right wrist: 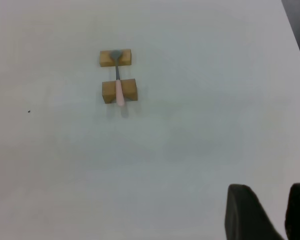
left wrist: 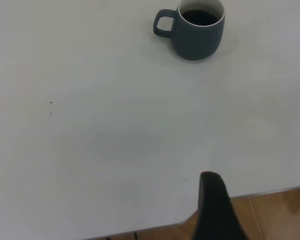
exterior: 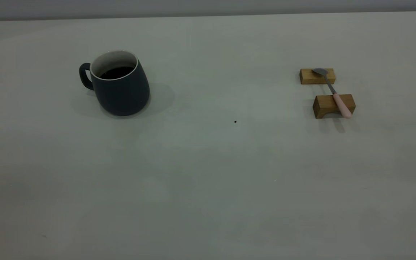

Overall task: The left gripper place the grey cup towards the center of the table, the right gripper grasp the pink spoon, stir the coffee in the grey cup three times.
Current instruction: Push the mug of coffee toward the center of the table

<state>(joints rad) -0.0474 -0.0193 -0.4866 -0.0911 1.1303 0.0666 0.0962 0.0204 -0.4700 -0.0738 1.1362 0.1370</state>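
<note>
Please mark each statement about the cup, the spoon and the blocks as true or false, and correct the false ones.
1. The grey cup holds dark coffee. True.
2. The pink spoon lies flat on the table. False: it rests across two wooden blocks, raised off the table.
3. The cup's handle points away from the spoon. True.
4. The right gripper is holding the spoon. False: it is far from the spoon, near the table edge.
5. The spoon's bowl rests on the block nearer the camera in the exterior view. False: it rests on the farther block.
</note>
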